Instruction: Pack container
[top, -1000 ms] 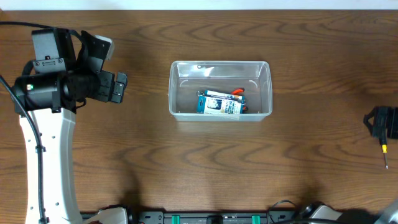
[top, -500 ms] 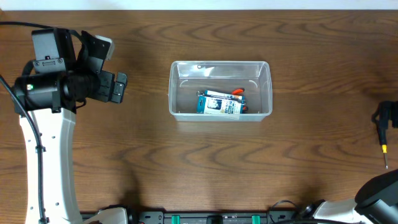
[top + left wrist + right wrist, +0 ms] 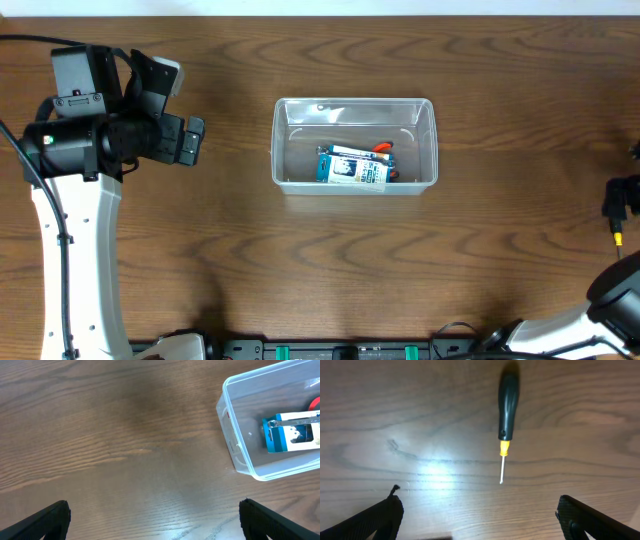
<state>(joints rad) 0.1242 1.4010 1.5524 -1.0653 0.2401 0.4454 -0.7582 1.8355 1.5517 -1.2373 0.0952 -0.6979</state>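
Note:
The clear plastic container (image 3: 355,108) stands mid-table and also shows in the left wrist view (image 3: 235,450). A blue-and-white box (image 3: 352,168) and a red-handled tool (image 3: 382,150) lie inside it. My left gripper (image 3: 192,140) hovers left of the container, open and empty (image 3: 153,507). A screwdriver with a dark handle and yellow collar (image 3: 617,205) lies on the table at the far right. In the right wrist view it lies (image 3: 507,407) ahead of my right gripper (image 3: 477,505), which is open, empty and apart from it.
The brown wooden table (image 3: 330,270) carries everything. The left arm's white link (image 3: 85,260) runs down the left side. Part of the right arm (image 3: 615,295) shows at the lower right corner. The table's far edge runs along the top.
My right gripper has come down toward the screwdriver and is almost out of the overhead view. The screwdriver stays on the table. The left arm has not moved.

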